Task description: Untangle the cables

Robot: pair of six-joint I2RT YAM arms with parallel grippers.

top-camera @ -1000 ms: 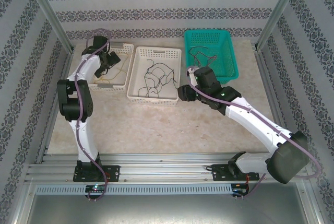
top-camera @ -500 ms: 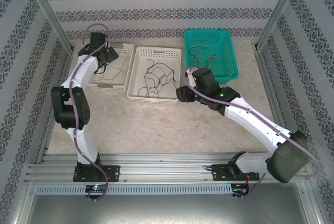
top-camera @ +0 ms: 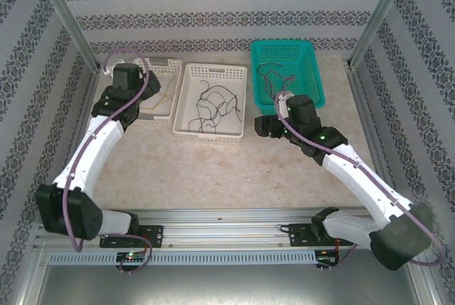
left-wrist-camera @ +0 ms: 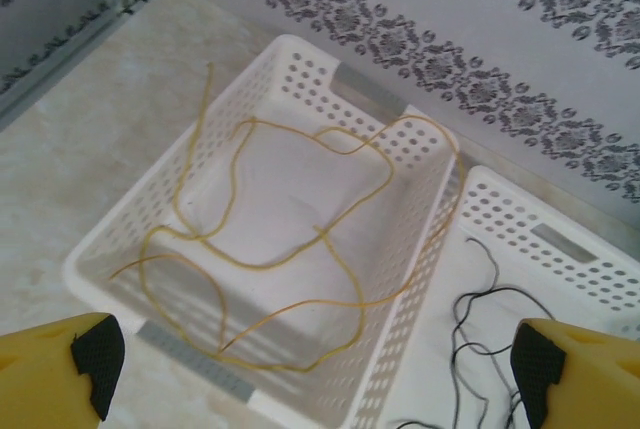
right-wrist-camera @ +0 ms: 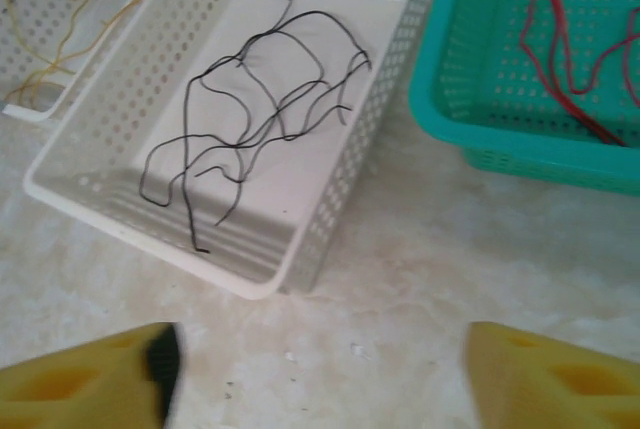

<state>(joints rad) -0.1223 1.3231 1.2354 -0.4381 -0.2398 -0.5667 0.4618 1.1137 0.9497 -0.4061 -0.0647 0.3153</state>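
Note:
The cables lie sorted by colour in three baskets. Yellow cables [left-wrist-camera: 321, 231] loop inside the left white basket [left-wrist-camera: 420, 289], with one strand hanging over its right wall. Black cables [right-wrist-camera: 262, 124] lie in the middle white basket [right-wrist-camera: 250, 284]. Red cables [right-wrist-camera: 555, 29] rest in the teal basket [right-wrist-camera: 520, 164]. My left gripper [left-wrist-camera: 315, 374] hovers open above the near end of the left basket [top-camera: 153, 119], holding nothing. My right gripper [right-wrist-camera: 320, 369] stands open over bare table, just off the middle basket's [top-camera: 208, 136] near right corner, also holding nothing.
The three baskets stand in a row at the back of the marble-patterned table [top-camera: 213, 170], the teal basket [top-camera: 284, 43] rightmost. Patterned walls and metal posts [top-camera: 67, 28] close in the sides and back. Bare table lies between the baskets and the arm bases.
The right gripper has drawn back to the right from the middle basket and opened wider. The left arm's elbow has dropped low to the left, its gripper staying over the left basket.

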